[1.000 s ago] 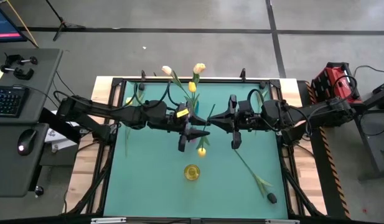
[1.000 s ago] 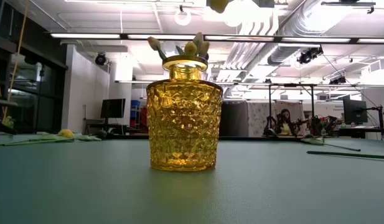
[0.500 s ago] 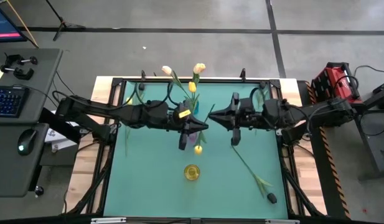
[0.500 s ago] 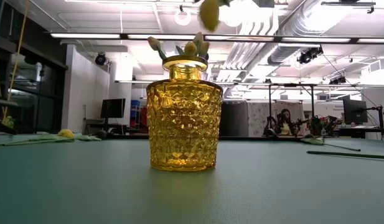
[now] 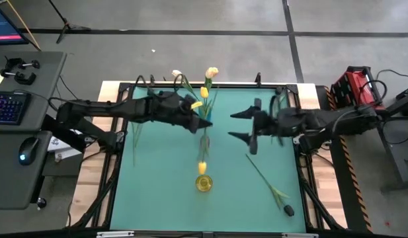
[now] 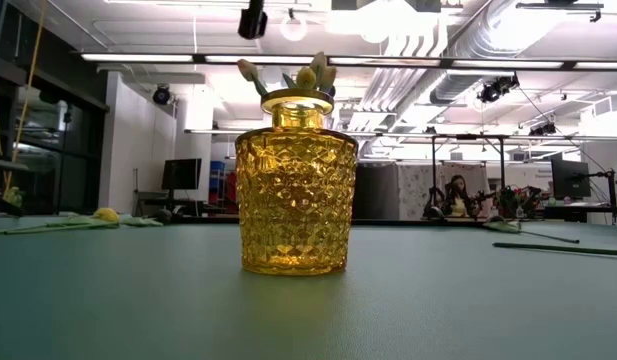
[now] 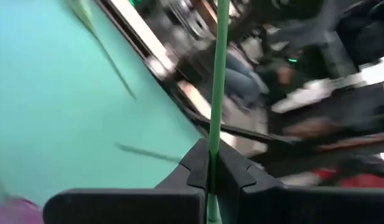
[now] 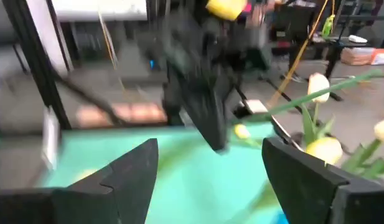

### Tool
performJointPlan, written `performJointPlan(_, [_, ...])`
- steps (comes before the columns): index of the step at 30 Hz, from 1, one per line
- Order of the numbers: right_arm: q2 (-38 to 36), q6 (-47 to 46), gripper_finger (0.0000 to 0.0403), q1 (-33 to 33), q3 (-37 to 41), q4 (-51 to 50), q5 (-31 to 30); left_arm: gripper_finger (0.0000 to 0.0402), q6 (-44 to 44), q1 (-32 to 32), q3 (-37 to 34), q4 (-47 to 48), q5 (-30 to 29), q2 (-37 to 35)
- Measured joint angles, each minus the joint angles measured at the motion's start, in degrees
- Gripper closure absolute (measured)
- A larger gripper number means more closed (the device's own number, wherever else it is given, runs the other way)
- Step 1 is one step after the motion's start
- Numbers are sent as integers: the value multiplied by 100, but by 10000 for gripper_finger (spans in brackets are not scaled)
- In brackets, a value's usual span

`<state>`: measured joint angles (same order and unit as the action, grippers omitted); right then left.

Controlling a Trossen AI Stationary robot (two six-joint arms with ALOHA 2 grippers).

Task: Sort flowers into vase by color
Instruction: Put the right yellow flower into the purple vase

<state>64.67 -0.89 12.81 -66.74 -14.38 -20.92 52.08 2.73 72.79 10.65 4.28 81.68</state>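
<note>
A yellow tulip (image 5: 202, 166) is held by its green stem in my shut left gripper (image 5: 201, 125), mid-table. In the high view its head is just far of the yellow glass vase (image 5: 204, 183), which the low view shows standing on the mat (image 6: 296, 185). My right gripper (image 5: 239, 125) stands open, with nothing between its fingers, to the right of the stem. A blue vase (image 5: 206, 116) at the back holds peach and yellow tulips (image 5: 211, 71). A dark-headed tulip (image 5: 288, 210) lies flat on the mat near the right front. My left gripper pinches the yellow tulip's green stem (image 7: 213, 163) between its two fingers, away from the head. The fingers lie across the stem. The stem runs from the fingers toward the table's near edge. The tulip is lifted clear of the mat.
Another yellow tulip (image 6: 106, 214) lies on the mat by the left edge. Black frame rails (image 5: 118, 152) run along the table's sides. Desks with a keyboard and a mouse stand to the left. The room behind holds more benches and a person far off.
My right gripper has opened, let go of the yellow tulip and drawn back toward the table's right edge. My left gripper has shut on the stem, rolled and gone toward the far edge. The tulip has shifted a little, its head still toward the yellow vase.
</note>
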Motion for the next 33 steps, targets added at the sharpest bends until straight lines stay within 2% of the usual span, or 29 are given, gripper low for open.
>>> performJointPlan(3, [318,765,133,24,0,-355,-114,401,731,-36,0,-221,495,110])
performJointPlan(6, [635,1732,145,168,4,-553,-578,401,1277,-101,2,-366,746,141])
performJointPlan(13, [989,3900,166,607,4,-329,-2251,401,1840,-143,2,99,749,147])
performJointPlan(16, [1071,4836,172,656,4,-52,-2699,401,2084,-143,2,3,745,168])
performJointPlan(21, [1329,6275,182,557,4,603,-2861,401,2467,-165,4,-160,747,287])
performJointPlan(24, [1516,6837,190,469,4,1013,-2866,401,2579,-171,4,-130,850,344])
performJointPlan(33, [1715,7095,218,291,4,1186,-2838,401,2584,-237,4,-342,855,385])
